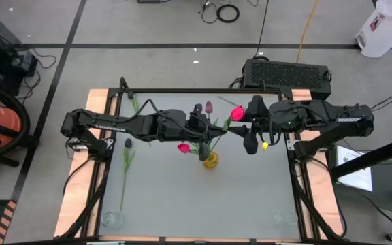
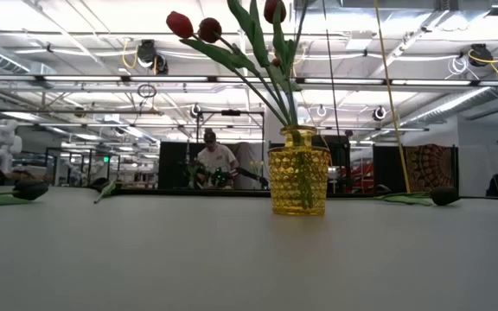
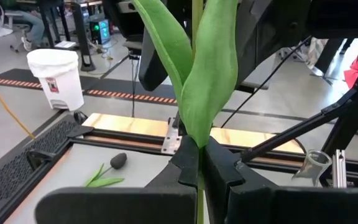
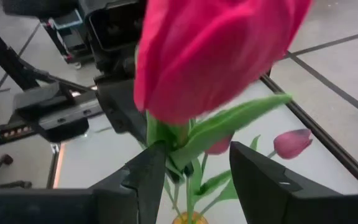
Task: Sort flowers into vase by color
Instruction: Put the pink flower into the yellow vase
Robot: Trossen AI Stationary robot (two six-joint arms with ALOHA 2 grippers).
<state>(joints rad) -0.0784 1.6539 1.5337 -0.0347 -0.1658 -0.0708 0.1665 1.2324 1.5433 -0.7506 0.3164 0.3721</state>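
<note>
A yellow glass vase [image 1: 211,160] stands mid-table with several tulips in it, red and maroon heads [image 2: 178,23] above. Above the vase my left gripper [image 3: 199,163] is shut on a green tulip stem whose leaves [image 3: 210,81] rise over the fingers. The pink head [image 1: 237,113] shows big in the right wrist view [image 4: 210,56]. My right gripper [image 4: 194,168] is open just below that head, a finger on either side of the stem; whether one finger touches it I cannot tell. A dark-headed tulip [image 1: 128,143] lies flat at the table's left. My left gripper pinches the stem [image 3: 198,149] between its two fingers, right where the leaves branch off. The fingers come nearly level from the table's left and lie across the stem. The stem stands upright above the table; its lower end is hidden behind the gripper.
Another dark-headed tulip [image 3: 118,160] lies on the table's right part, and also shows in the low view [image 2: 443,197]. Clear glass vases stand at the near left corner [image 1: 112,219] and the near right corner [image 1: 284,219]. A person [image 2: 214,160] stands in the room beyond.
</note>
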